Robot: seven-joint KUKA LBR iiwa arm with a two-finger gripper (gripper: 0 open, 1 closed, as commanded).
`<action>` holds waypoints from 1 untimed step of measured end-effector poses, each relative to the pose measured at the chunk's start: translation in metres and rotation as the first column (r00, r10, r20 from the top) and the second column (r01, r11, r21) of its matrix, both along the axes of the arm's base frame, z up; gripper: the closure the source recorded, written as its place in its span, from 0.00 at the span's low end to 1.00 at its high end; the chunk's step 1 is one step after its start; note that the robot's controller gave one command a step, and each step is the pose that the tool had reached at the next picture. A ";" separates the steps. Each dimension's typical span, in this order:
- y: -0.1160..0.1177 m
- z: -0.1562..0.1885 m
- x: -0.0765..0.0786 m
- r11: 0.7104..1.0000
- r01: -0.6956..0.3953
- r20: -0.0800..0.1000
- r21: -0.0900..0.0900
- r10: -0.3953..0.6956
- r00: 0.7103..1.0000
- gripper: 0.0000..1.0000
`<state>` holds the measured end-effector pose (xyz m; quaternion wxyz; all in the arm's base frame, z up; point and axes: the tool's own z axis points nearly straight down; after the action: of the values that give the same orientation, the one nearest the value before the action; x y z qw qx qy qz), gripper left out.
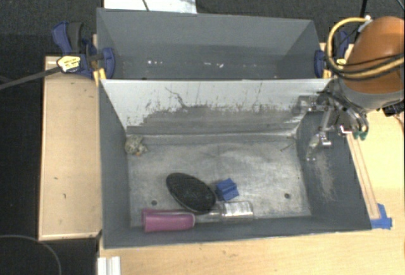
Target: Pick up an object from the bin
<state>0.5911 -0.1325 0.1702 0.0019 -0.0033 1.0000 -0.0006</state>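
Observation:
My gripper (318,143) hangs over the bin's right sloping wall, high up near the back right corner, with none of the loose things under it. The closest of them is a small blue block (226,189) on the floor toward the front, well to the gripper's left. A black oval pad (190,192) lies against the block's left side. In front of both, along the front wall, lies a long thing with a pink handle (168,220) and a clear end (235,209).
A small crumpled grey-tan scrap (134,147) sits in the back left corner of the floor. The arm with its orange cover and cables comes in over the right rim. Bare scuffed floor spans the middle and right of the bin.

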 end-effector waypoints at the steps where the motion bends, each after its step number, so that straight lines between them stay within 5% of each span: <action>1: 0.084 -0.031 -0.087 0.998 -0.070 -0.011 0.006 0.070 0.997 0.00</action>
<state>0.5040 -0.0485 0.1391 -0.0038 -0.0382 0.9993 0.0021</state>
